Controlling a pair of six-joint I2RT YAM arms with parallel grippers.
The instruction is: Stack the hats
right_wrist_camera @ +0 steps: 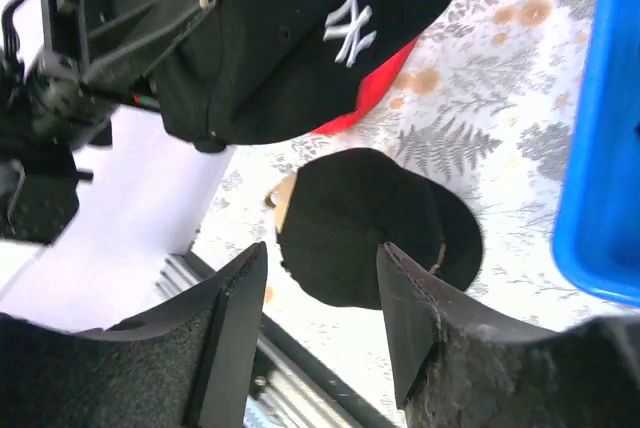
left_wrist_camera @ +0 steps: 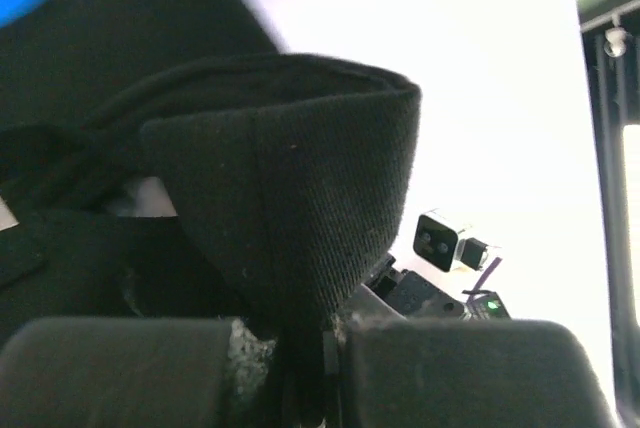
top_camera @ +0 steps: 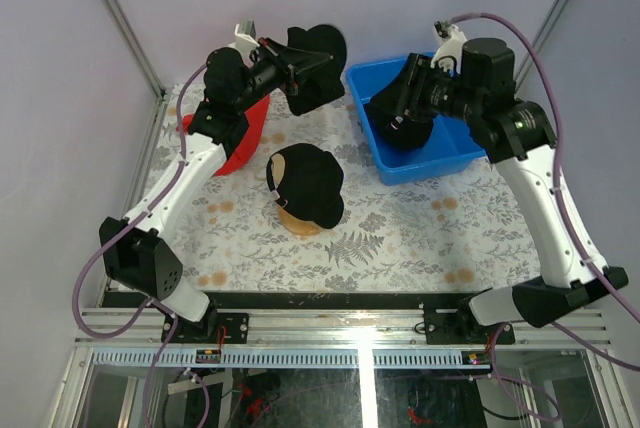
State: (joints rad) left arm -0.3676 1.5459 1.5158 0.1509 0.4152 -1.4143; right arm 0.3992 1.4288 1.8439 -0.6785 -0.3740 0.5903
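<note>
My left gripper (top_camera: 288, 70) is raised at the back of the table and is shut on a black hat (top_camera: 320, 63). In the left wrist view its black fabric (left_wrist_camera: 300, 188) is pinched between the fingers (left_wrist_camera: 450, 378). The right wrist view shows that hat's white logo (right_wrist_camera: 350, 26). A second black hat (top_camera: 308, 184) sits at the table's middle, with a tan edge (top_camera: 296, 221) showing beneath it. My right gripper (top_camera: 397, 113) hangs over the blue bin (top_camera: 450, 163), open, with nothing between its fingers (right_wrist_camera: 235, 318). Far below them lies the middle hat (right_wrist_camera: 365, 223).
A red cloth (top_camera: 240, 143) lies at the back left, partly under the left arm. A dark mass (top_camera: 405, 135) lies in part of the blue bin below my right gripper; I cannot tell what it is. A floral cloth (top_camera: 400, 228) covers the table.
</note>
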